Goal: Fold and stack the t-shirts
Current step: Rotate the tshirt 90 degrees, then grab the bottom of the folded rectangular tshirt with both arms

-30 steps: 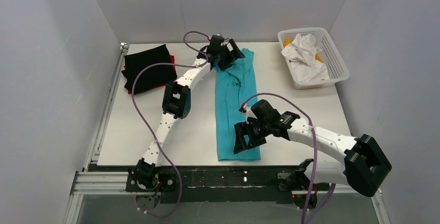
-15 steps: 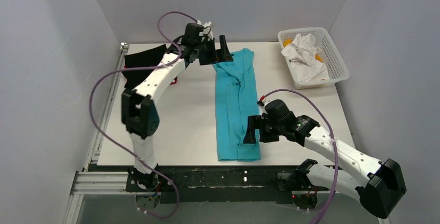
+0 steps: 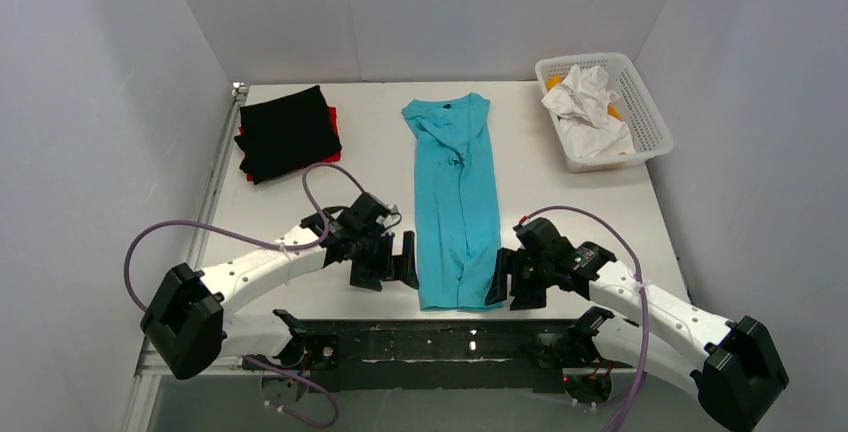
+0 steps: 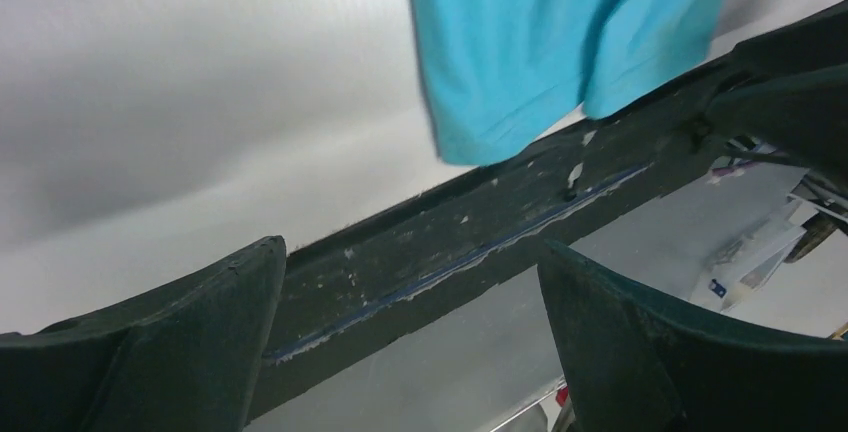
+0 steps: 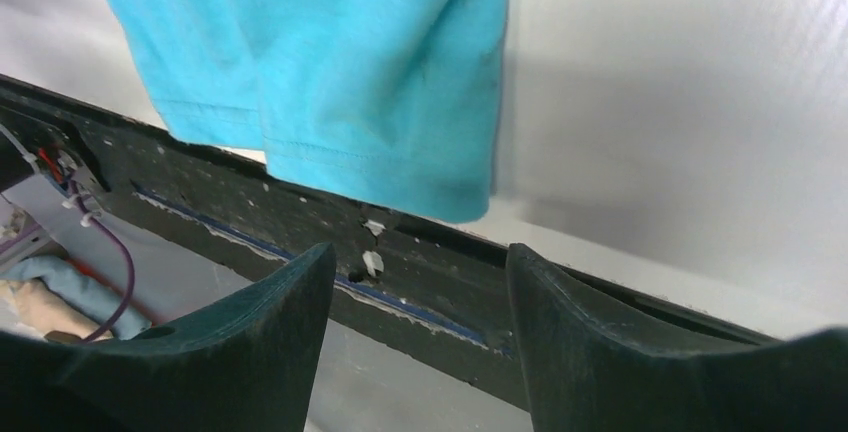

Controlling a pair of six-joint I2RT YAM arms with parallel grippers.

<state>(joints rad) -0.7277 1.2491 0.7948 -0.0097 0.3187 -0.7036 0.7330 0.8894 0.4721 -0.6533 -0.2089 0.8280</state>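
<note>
The left claw and the right claw both gaped wide and empty, flanking the near hem of the blue shirt at the counter edge.

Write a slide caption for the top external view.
Left end effector and right end effector, both open, flank the near hem of the turquoise t-shirt.

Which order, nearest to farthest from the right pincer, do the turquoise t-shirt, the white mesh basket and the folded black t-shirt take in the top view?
1. The turquoise t-shirt: its near hem lies just left of the right pincer.
2. The white mesh basket: at the far right.
3. The folded black t-shirt: at the far left, across from the pincer.
</note>
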